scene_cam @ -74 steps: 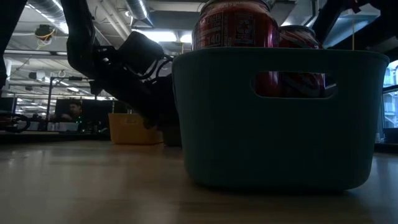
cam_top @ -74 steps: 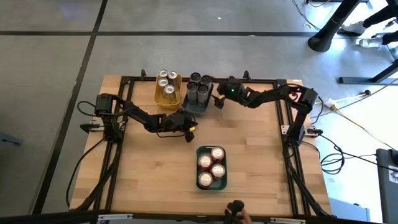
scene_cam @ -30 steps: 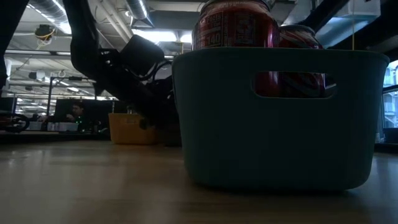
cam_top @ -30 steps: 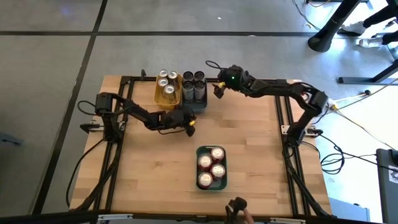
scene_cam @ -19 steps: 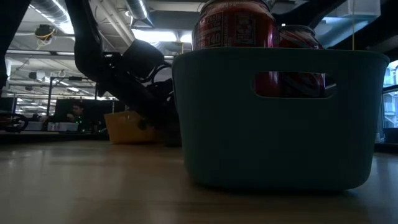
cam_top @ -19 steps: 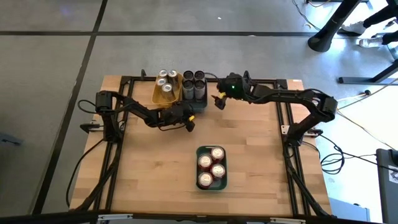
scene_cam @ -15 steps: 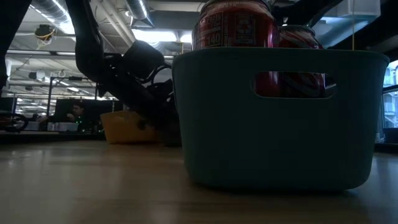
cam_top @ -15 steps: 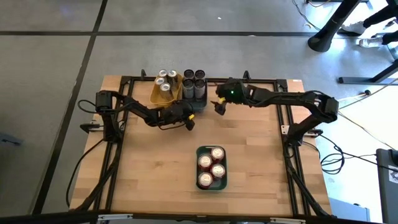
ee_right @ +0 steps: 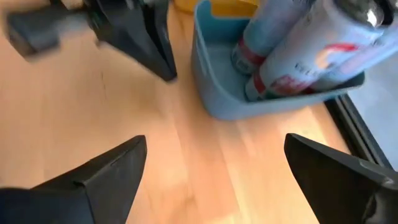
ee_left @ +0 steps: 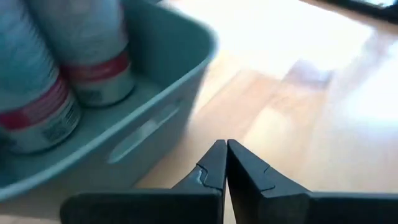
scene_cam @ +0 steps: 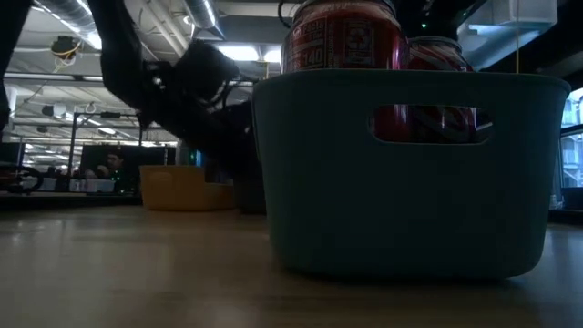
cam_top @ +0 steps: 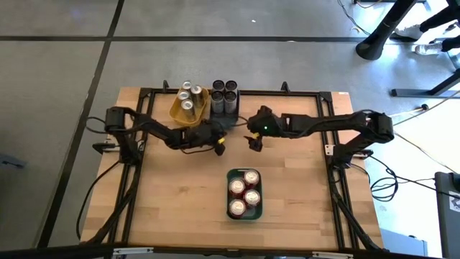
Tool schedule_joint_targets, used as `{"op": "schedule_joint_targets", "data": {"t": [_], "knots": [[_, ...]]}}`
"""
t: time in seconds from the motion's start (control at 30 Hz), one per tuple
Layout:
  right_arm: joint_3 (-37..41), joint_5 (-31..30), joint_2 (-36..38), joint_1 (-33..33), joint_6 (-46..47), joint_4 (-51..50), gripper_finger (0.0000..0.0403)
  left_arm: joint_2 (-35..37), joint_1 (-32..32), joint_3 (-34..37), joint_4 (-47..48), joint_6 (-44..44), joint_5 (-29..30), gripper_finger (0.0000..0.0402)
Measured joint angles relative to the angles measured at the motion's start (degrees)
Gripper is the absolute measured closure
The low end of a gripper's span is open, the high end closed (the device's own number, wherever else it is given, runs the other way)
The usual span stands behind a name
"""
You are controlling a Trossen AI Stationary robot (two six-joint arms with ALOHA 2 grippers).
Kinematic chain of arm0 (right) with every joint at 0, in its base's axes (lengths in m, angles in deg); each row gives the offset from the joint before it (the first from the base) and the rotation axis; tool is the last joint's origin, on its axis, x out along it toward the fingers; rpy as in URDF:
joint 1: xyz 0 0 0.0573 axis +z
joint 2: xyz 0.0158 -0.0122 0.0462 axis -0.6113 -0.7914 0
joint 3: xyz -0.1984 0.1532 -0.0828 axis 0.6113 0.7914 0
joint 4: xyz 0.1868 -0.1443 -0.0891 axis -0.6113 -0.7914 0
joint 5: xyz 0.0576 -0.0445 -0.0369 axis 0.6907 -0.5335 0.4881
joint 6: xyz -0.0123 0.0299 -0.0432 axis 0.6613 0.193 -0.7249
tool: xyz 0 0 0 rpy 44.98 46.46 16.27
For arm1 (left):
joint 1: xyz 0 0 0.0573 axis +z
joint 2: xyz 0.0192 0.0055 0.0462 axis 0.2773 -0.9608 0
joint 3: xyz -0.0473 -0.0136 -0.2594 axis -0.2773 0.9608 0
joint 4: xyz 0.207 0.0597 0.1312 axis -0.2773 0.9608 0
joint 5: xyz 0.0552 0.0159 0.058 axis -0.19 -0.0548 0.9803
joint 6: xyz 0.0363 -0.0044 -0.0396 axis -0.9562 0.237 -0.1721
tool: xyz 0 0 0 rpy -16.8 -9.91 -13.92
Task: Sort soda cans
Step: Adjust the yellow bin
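Observation:
Three trays hold the soda cans. A yellow tray (cam_top: 186, 108) with gold cans (cam_top: 187, 106) sits askew near the far edge. Beside it a grey-blue tray (cam_top: 223, 109) holds dark cans (cam_top: 223, 92). A teal tray (cam_top: 244, 213) with red cans (cam_top: 244, 194) stands near the table's near edge and fills the low view (scene_cam: 401, 173). My left gripper (cam_top: 218, 135), shut, lies just near of the grey-blue tray (ee_left: 155, 124). My right gripper (cam_top: 253, 141), open, hovers over bare wood to its right. My left gripper (ee_left: 225, 149) lies level with shut fingers along the grey-blue tray's near wall (ee_left: 143, 134), pointing toward the table's right. Bare table shows between the fingertips and the wall. Whether the gripper's side touches the wall, I cannot tell.
A black frame (cam_top: 287, 93) runs round the table's far and side edges. Bare wood (cam_top: 172, 194) lies between the far trays and the teal tray. In the right wrist view the left gripper (ee_right: 146, 43) shows next to the grey-blue tray (ee_right: 224, 93).
My right gripper has drawn back from the far edge beside the grey-blue tray toward the table's middle. The yellow tray has slid and turned toward the table's left, and now stands askew. My left arm has shifted slightly toward the far edge, with its fingers staying shut.

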Motion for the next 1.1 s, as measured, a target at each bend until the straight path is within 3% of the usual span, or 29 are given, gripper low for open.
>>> {"op": "schedule_joint_targets", "data": {"t": [0.13, 0.27, 0.47, 0.6, 0.8, 1.1], "knots": [[0.00, -1.90, 0.33, 2.28, 1.69, -4.12, 0.0022, 6.75, -3.47, -0.01, 7.17, -1.75, -0.06, 0.0399], [0.49, -2.97, 0.25, 4.31, 4.07, -7.20, 0.0022, 18.64, -6.78, -0.07, 24.69, 0.81, 1.78, 0.0400], [4.11, -3.39, 0.20, 6.76, 7.73, -4.52, 0.0022, 36.42, -8.63, -0.07, 58.29, 12.97, 13.01, 0.0400], [6.30, -4.44, 0.20, 7.84, 8.84, -1.90, 0.0022, 42.34, -5.42, 0.91, 74.46, 22.71, 16.89, 0.0401], [7.23, -4.37, 0.20, 8.14, 10.05, -0.35, 0.0022, 42.61, 1.24, 5.50, 80.22, 31.31, 18.26, 0.0400], [7.23, -4.31, 0.20, 8.12, 9.98, 0.62, 0.0022, 40.96, 10.33, 9.98, 75.49, 29.94, 27.72, 0.0400]]}}
